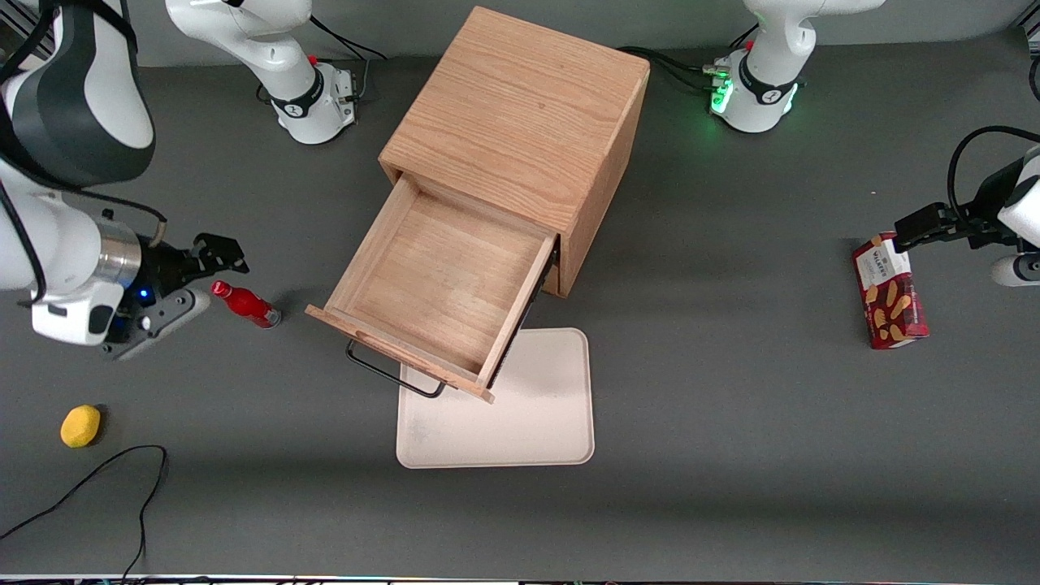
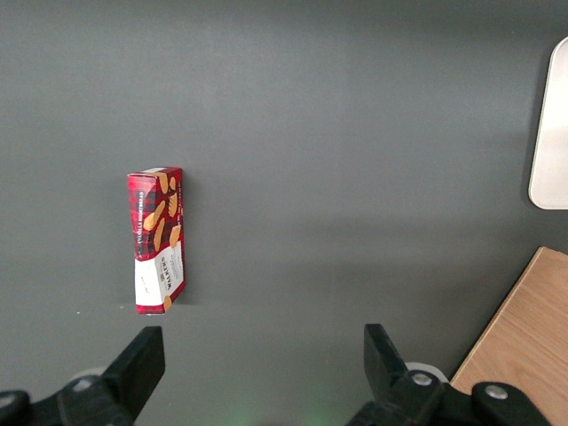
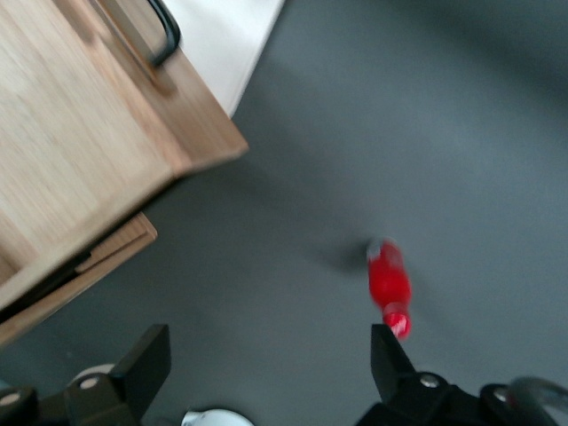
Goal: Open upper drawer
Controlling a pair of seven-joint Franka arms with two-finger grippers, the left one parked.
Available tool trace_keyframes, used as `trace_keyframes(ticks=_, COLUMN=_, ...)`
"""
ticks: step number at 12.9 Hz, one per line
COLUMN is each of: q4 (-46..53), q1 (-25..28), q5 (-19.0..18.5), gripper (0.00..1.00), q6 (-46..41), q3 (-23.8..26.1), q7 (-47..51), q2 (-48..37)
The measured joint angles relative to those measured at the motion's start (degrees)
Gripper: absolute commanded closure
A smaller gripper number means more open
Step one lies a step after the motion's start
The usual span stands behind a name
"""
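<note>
Above the desk (image 1: 731,455) beside red bottle (image 1: 245,304): fingers (image 3: 394,366) of gripper (image 3: 266,364) spread, holding nothing; upper drawer (image 1: 431,284) pulled out.

My gripper (image 1: 213,258) is matt black plastic, fingers spread above the matt grey table (image 1: 731,455). The upper drawer (image 1: 439,284) is smooth, grained oak with a black wire handle (image 1: 390,375); the red bottle (image 1: 244,304) looks glossy.

Red bottle (image 1: 245,304), lemon (image 1: 80,426), tray (image 1: 528,422), cookie box (image 1: 889,291) on table.
</note>
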Motion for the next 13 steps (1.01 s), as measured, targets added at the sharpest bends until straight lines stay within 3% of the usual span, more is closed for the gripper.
trace_keyframes(ticks=5, q4=-8.71, q1=0.12, q5=-0.52, gripper=0.0, q6=-0.59, q3=-0.83, q7=11.01, q2=-11.3)
trace_keyframes(ticks=13, q4=-9.18, q1=0.14, q5=-0.51, gripper=0.0, q6=-1.56, q3=-4.02, q7=19.71, q2=-12.17)
